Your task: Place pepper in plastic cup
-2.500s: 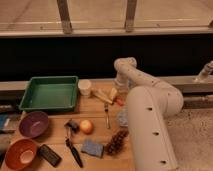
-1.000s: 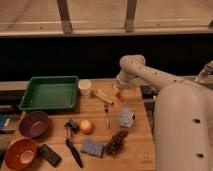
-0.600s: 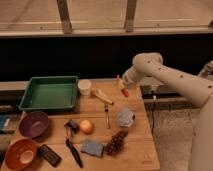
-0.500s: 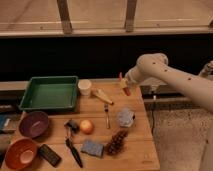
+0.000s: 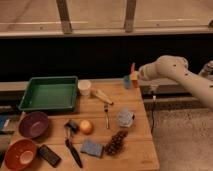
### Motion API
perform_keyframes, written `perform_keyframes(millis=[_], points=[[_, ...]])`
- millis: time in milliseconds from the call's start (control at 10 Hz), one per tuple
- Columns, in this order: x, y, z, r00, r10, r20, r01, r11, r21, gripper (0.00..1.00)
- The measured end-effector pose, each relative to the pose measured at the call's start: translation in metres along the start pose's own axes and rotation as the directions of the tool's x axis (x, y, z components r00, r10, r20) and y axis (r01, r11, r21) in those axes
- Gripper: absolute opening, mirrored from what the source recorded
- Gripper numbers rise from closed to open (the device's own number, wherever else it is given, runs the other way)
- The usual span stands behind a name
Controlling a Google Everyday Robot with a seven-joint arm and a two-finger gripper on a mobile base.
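Red-orange and slender, the pepper (image 5: 133, 68) stands upright in the pincer (image 5: 135, 76), whose 2 fingers are clamped around its middle above the table's (image 5: 136, 102) far right corner. Held upright, the thin pod can probably go straight down into the plastic cup (image 5: 127, 82), a small, smooth blue-grey cylinder at the far edge just beside the pincer. The white cup (image 5: 85, 87) and green tray (image 5: 48, 79) sit further left.

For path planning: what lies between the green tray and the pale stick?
The white cup, seen in the camera view. The end effector holds the pepper over the table's far right corner.
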Motion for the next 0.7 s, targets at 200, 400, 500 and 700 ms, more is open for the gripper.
perform_keyframes(millis=[200, 400, 500, 700], points=[[0.001, 0.000, 0.001, 1.000, 0.000, -0.002, 0.000, 1.000, -0.001, 0.00], [0.000, 0.000, 0.001, 1.000, 0.000, -0.001, 0.000, 1.000, -0.001, 0.00], [0.000, 0.002, 0.002, 1.000, -0.004, -0.001, 0.004, 1.000, -0.001, 0.00], [-0.010, -0.003, 0.002, 0.999, -0.024, 0.028, 0.024, 1.000, 0.018, 0.00]])
